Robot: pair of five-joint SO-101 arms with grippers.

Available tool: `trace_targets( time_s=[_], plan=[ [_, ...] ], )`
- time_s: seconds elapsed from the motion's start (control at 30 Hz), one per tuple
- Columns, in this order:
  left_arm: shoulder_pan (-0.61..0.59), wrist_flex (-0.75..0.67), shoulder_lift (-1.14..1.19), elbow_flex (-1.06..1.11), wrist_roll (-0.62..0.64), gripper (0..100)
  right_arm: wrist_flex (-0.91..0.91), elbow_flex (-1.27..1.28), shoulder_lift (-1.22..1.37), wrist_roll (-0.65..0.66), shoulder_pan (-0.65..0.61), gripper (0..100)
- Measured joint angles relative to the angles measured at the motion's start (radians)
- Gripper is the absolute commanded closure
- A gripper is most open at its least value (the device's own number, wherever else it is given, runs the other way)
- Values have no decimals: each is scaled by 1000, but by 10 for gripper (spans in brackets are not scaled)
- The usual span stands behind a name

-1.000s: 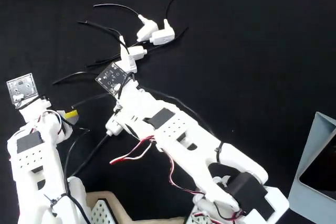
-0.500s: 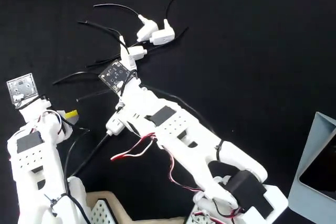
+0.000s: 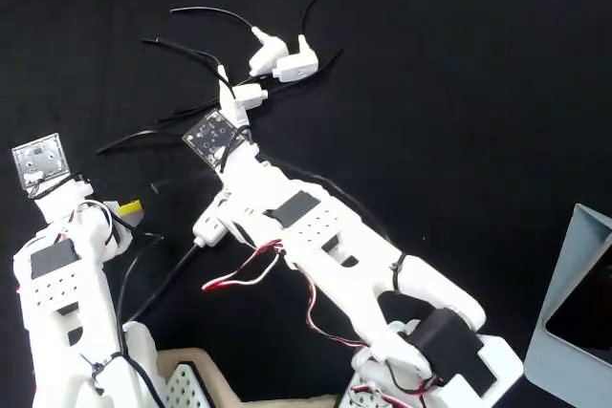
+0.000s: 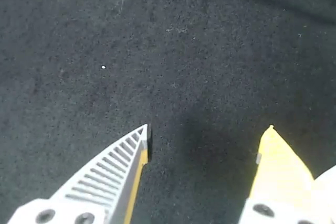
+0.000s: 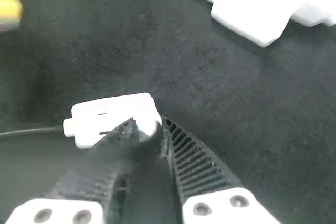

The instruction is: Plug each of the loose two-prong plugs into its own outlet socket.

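Four white plugs and sockets with black cables lie at the far middle of the black table. My right gripper (image 3: 229,119) is just in front of the nearest of them. In the right wrist view it (image 5: 160,129) is shut beside the corner of another white plug (image 5: 113,118), with two loose plugs (image 5: 252,9) beyond. My left gripper (image 4: 202,145) stands open over bare cloth at the near left, its yellow finger (image 3: 129,206) pointing inward. A grey square plate with holes (image 3: 40,161) sits beyond the left arm.
A dark dotted square plate (image 3: 212,136) sits at the right arm's tip. Thin black cables (image 3: 196,14) trail across the far left of the table. A grey stand (image 3: 579,308) occupies the near right corner. Red and white wires (image 3: 239,279) hang off the right arm.
The right arm has edged toward the far plugs, its dotted plate moving with it. The thin black cable to its left has been drawn in under the arm. The left arm is still.
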Motion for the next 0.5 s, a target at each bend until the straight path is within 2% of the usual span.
trace_targets(
  time_s=[0.23,0.5],
  plan=[
    [0,0,0,0,0,672,86,-6,-2,0,2,987],
    [0,0,0,0,0,672,80,-34,51,0,-8,987]
  ],
)
